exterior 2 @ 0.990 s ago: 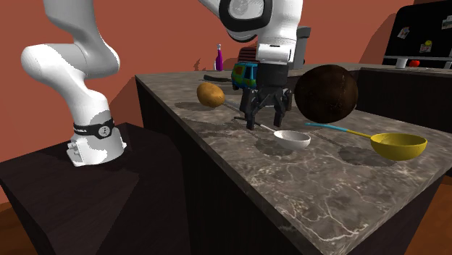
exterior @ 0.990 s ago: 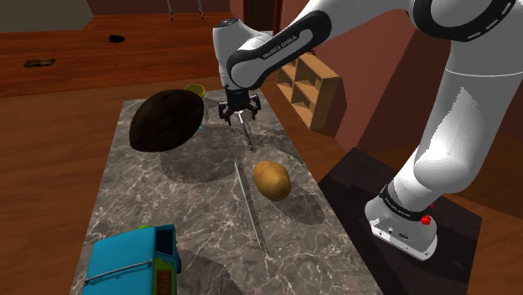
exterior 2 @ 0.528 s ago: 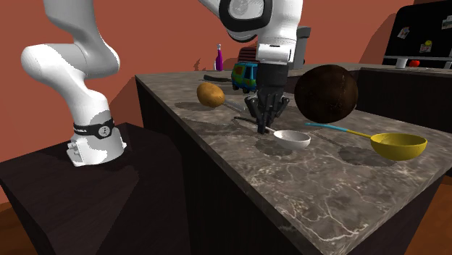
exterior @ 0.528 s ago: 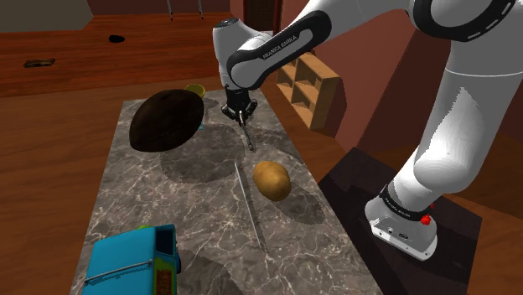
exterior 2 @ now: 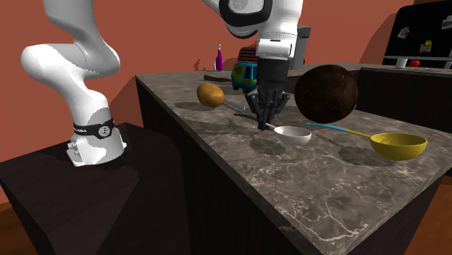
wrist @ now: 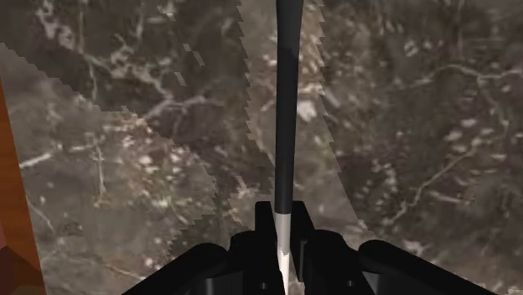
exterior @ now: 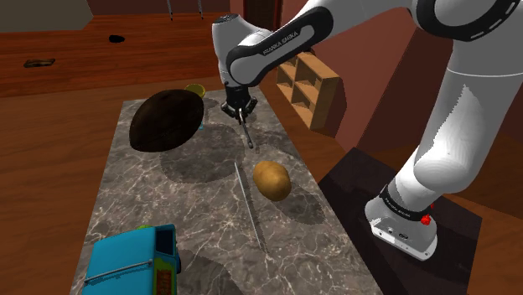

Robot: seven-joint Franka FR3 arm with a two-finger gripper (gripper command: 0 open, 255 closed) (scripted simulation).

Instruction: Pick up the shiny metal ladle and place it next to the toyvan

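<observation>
The gripper (exterior 2: pixel 262 122) clamps the ladle (exterior 2: pixel 292 132) tight by its thin glossy handle. Its shallow round bowl hangs low over the veined marble counter (exterior 2: pixel 326 190) — well apart from the boxy toy van (exterior: pixel 134 264).

The dark ball (exterior: pixel 168 120) is blocking part of the yellow scoop (exterior: pixel 195 89) behind it, the toy van (exterior: pixel 134 261) well away from that ball is sliced by the frame edge, and the ladle (wrist: pixel 285 100) runs out of the wrist view.
</observation>
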